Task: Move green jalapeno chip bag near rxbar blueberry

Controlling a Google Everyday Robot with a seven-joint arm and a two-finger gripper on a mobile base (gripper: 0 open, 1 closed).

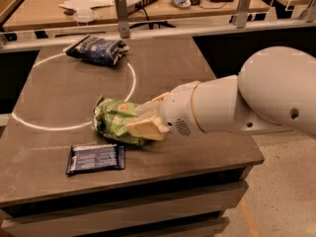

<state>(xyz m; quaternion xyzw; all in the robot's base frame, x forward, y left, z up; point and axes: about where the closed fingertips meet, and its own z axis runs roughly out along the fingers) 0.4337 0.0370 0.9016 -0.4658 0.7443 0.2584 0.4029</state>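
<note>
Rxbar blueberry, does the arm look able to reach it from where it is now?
Probably yes. The gripper, jaws opening at the green jalapeno chip bag, sits just beyond the rxbar blueberry, with only table surface between them. It could not grasp the bar before moving clear of the bag.

The puffy, wrinkled light-green foil chip bag sits with the opening gripper at its 3 o'clock end. The thin navy-blue bar wrapper lies flat nearby, at its 7 o'clock.
</note>
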